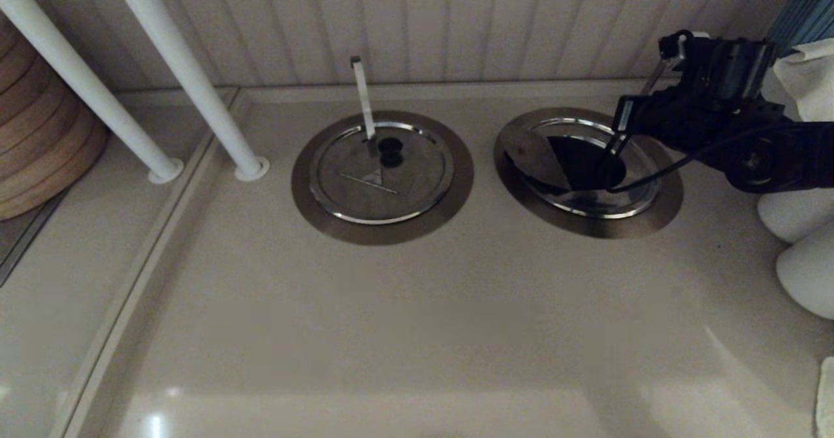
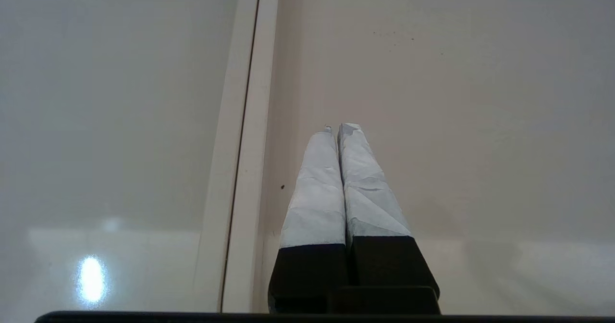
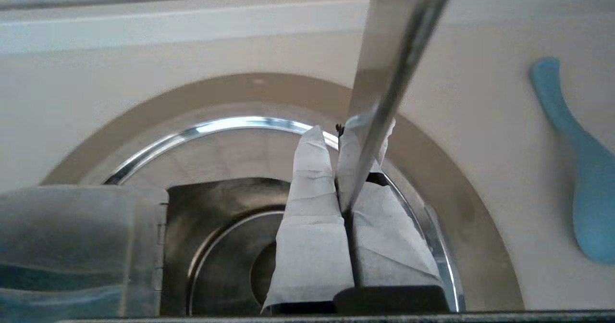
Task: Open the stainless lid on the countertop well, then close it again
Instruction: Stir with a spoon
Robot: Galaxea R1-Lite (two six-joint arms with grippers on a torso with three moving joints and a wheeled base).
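The right-hand countertop well stands open, dark inside its dull collar. Its stainless lid is tilted up at the well's left side. My right gripper hangs over the well's right half, shut on the diagonal flat metal strip. In the right wrist view the strip runs between the taped fingers of the gripper, above the steel-lined well and collar. The lid's knob is hidden. My left gripper is shut and empty over bare countertop.
A twin lid with black knob lies closed on the left well, behind it a near-vertical strip. Two white posts stand at the back left. White rounded items, a cloth and a blue utensil crowd the right.
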